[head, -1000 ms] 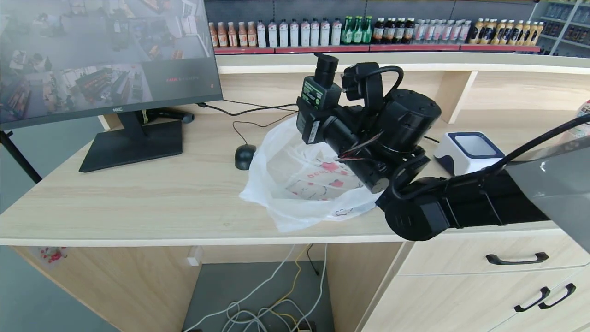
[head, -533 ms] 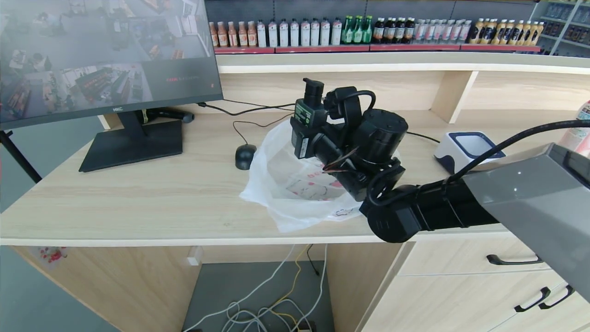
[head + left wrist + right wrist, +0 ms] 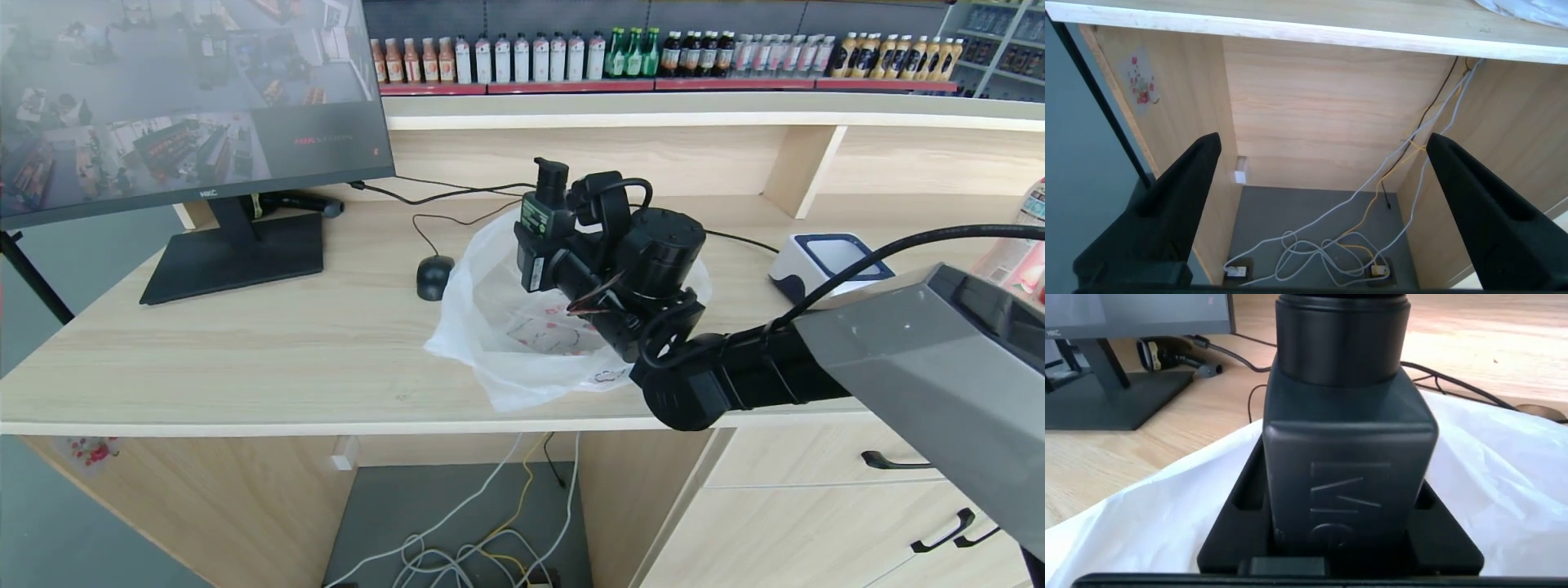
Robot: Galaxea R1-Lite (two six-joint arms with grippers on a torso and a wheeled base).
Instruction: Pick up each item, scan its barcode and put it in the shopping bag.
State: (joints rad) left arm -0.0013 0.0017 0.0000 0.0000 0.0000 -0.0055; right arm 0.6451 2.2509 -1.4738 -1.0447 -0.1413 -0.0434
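Note:
My right gripper (image 3: 549, 249) is shut on a dark square bottle (image 3: 540, 208) with a black cap and a green label. It holds the bottle over the open mouth of the white shopping bag (image 3: 522, 335) on the wooden counter (image 3: 245, 351). In the right wrist view the dark bottle (image 3: 1349, 457) sits between the right gripper (image 3: 1339, 531) fingers, with the white bag (image 3: 1503, 482) spread below it. My left gripper (image 3: 1323, 204) hangs open in front of the counter edge, nothing between its fingers.
A barcode scanner (image 3: 824, 263) stands on the counter right of the bag. A mouse (image 3: 433, 276) and a monitor (image 3: 180, 90) sit to the left. Bottles line the back shelf (image 3: 653, 57). Loose cables (image 3: 1347, 245) lie on the floor under the counter.
My right arm has carried the bottle down and slightly left, still well above the bag.

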